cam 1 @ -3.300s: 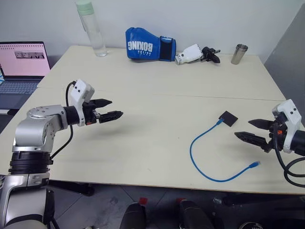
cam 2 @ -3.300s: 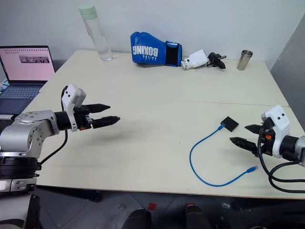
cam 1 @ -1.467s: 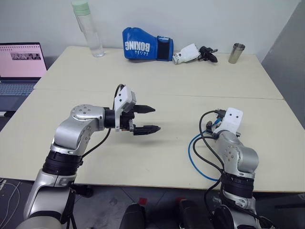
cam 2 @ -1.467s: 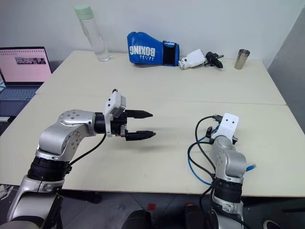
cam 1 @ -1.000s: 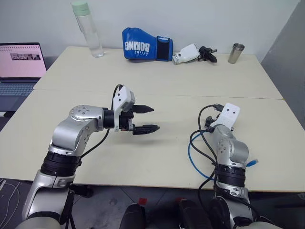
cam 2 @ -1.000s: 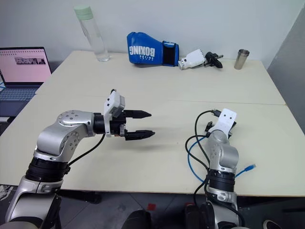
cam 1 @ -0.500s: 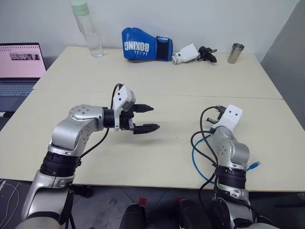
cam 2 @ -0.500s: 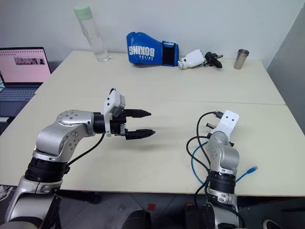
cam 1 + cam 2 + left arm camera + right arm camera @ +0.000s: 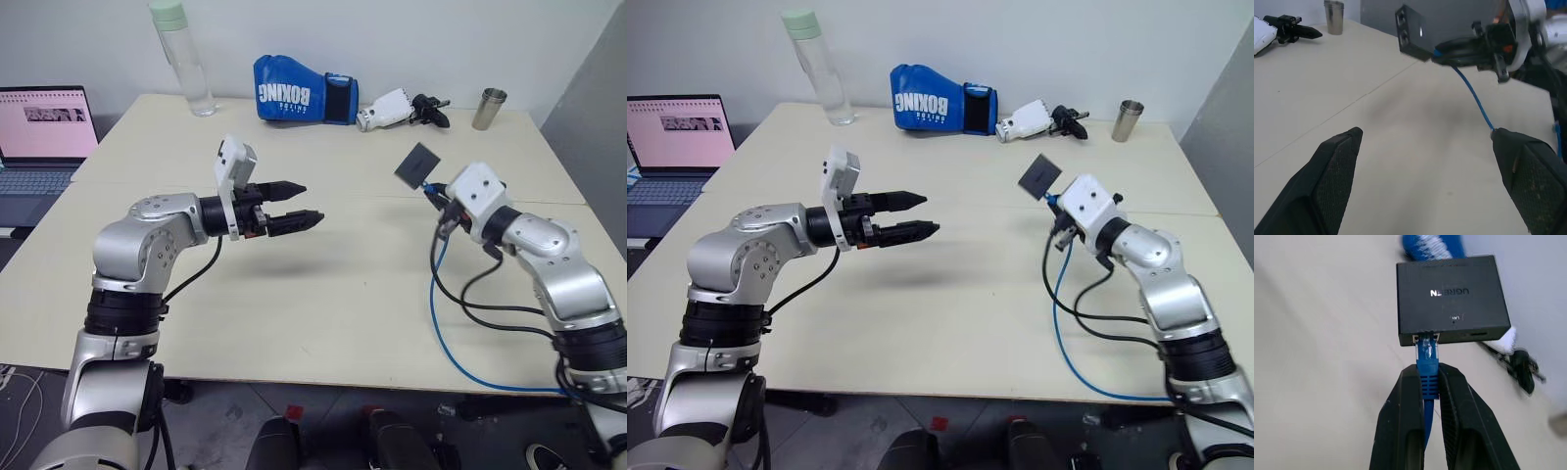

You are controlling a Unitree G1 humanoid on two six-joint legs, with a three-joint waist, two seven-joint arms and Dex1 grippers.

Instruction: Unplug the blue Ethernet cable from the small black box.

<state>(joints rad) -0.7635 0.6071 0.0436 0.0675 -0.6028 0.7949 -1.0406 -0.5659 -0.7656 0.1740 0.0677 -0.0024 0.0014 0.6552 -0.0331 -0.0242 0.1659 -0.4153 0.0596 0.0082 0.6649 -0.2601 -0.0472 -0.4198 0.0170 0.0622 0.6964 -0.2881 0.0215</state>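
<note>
Nearest in, the right gripper [image 9: 1428, 382] is clamped tight on the plug end of the blue Ethernet cable [image 9: 1058, 323], which trails down from it and loops along the table [image 9: 950, 323] toward the front edge. Just past the fingertips, the small black box [image 9: 1039, 176] hangs in the air off that plug, clear of the table, the plug's axis running straight on from the fingers into the port. Across the gap, the left gripper [image 9: 909, 215] hovers with its fingers spread wide, holding nothing, pointing toward the box but well apart from it. My read: the left has to cross and grab the box, then pull along the plug line.
</note>
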